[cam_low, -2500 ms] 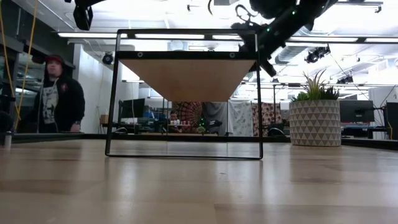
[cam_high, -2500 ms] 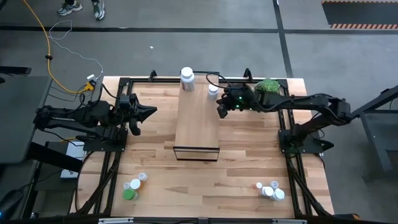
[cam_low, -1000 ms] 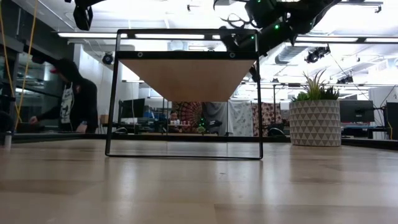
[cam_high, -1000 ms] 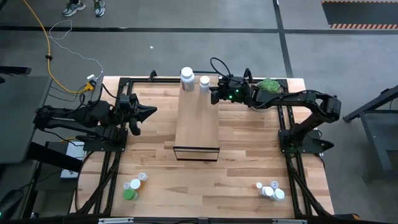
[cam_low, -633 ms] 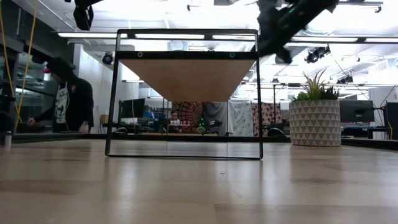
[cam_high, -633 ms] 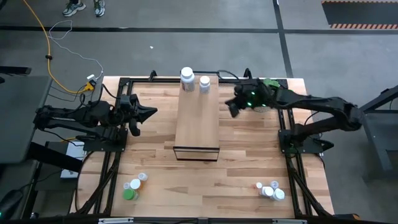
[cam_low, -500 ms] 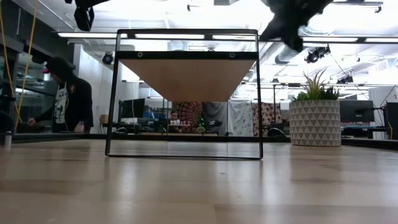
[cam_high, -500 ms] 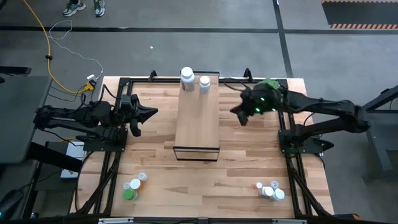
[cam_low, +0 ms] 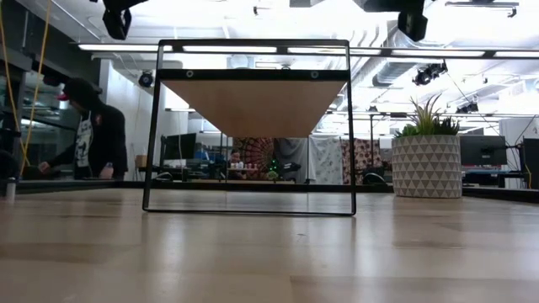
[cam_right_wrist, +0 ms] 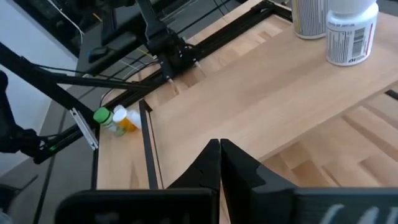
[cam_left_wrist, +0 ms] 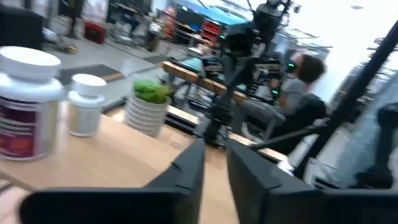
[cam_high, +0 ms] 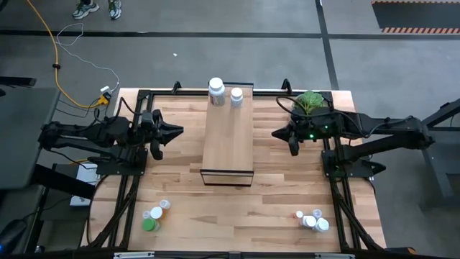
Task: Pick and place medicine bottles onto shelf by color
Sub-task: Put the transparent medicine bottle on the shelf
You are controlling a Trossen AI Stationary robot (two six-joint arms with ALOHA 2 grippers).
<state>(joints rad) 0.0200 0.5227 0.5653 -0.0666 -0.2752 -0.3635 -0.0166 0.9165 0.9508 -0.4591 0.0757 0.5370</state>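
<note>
The shelf (cam_high: 228, 137) stands mid-table, a pale plank on a black frame. Two white medicine bottles stand on its far end: a larger one (cam_high: 216, 91) and a smaller one (cam_high: 236, 96), also seen in the right wrist view (cam_right_wrist: 351, 31). More bottles stand on the table near the front left (cam_high: 154, 214), one of them green, and near the front right (cam_high: 313, 220). My left gripper (cam_high: 178, 130) hovers left of the shelf, a narrow gap between its fingers (cam_left_wrist: 214, 158), nothing in it. My right gripper (cam_high: 277, 134) hovers right of the shelf, shut (cam_right_wrist: 219, 152) and empty.
A potted green plant (cam_high: 309, 101) stands at the table's far right corner, close behind my right arm. Black rails run along both table sides. A person (cam_low: 88, 126) is in the room beyond the table's left side.
My right gripper has drawn back from the shelf's far end, rising and going toward the table's right edge and somewhat nearer. The smaller white bottle stays standing on the shelf beside the larger one.
</note>
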